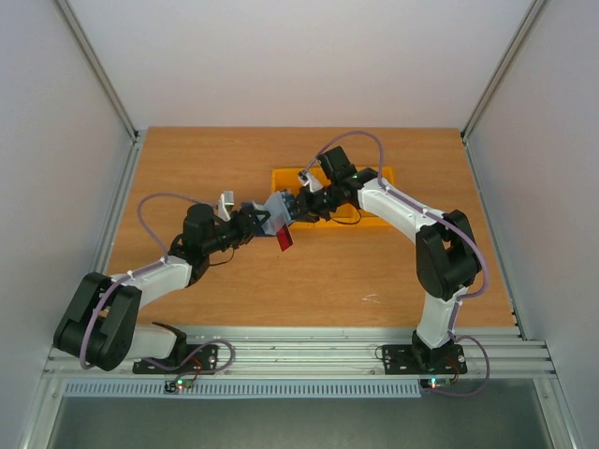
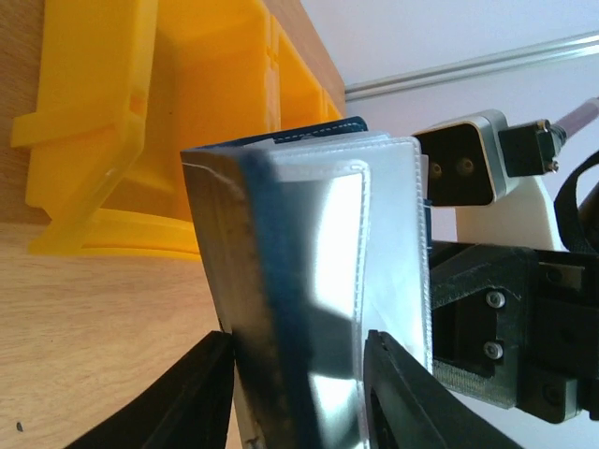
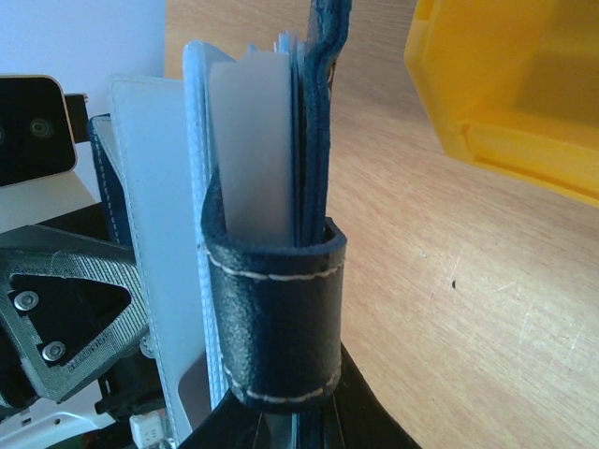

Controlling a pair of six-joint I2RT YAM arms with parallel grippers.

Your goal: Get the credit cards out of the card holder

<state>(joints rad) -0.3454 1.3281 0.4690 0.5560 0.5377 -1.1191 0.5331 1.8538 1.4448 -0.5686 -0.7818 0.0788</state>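
Light brown wood-grain tabletop (image 1: 187, 178) lying under soft even light, plain white walls (image 1: 299, 56) closing in three sides, silver metal posts (image 1: 98, 65) rising at back corners, grooved aluminium rails (image 1: 309, 348) running along near edge.

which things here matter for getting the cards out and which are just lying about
For the job:
- holder
- red card

Just lying about:
- orange bins
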